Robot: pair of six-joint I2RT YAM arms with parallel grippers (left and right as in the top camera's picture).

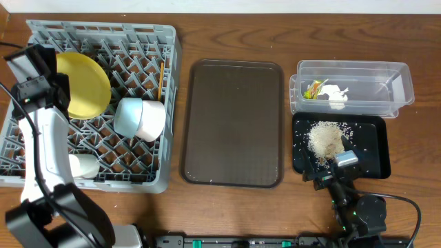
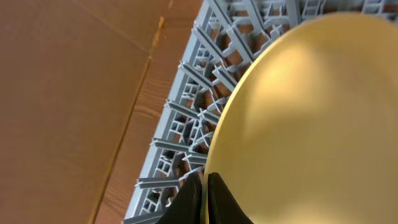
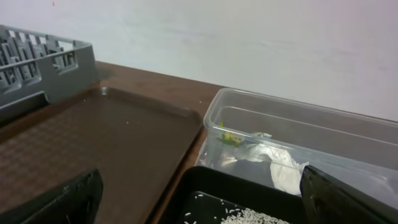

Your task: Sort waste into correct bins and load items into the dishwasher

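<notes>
The pale-yellow plate (image 1: 83,86) stands tilted in the grey dish rack (image 1: 138,172) at the far left. My left gripper (image 1: 58,89) is shut on the plate's rim; the left wrist view shows its black fingers (image 2: 205,190) pinching the plate (image 2: 305,118). A light-blue bowl (image 1: 128,114) and a white bowl (image 1: 153,121) lie in the rack, with chopsticks (image 1: 161,80) beside them. The clear tub (image 1: 403,83) holds the wrapper (image 1: 315,89) and tissue (image 1: 336,96). Rice scraps (image 1: 325,138) lie in the black tray (image 1: 375,148). My right gripper (image 1: 329,172) is open and empty at that tray's front edge.
A large brown serving tray (image 1: 233,124) lies between the rack and the bins. In the right wrist view it (image 3: 93,143) reaches from the left edge into the gap between the open fingers (image 3: 205,205), with the tub (image 3: 292,124) to its right and a white wall behind it.
</notes>
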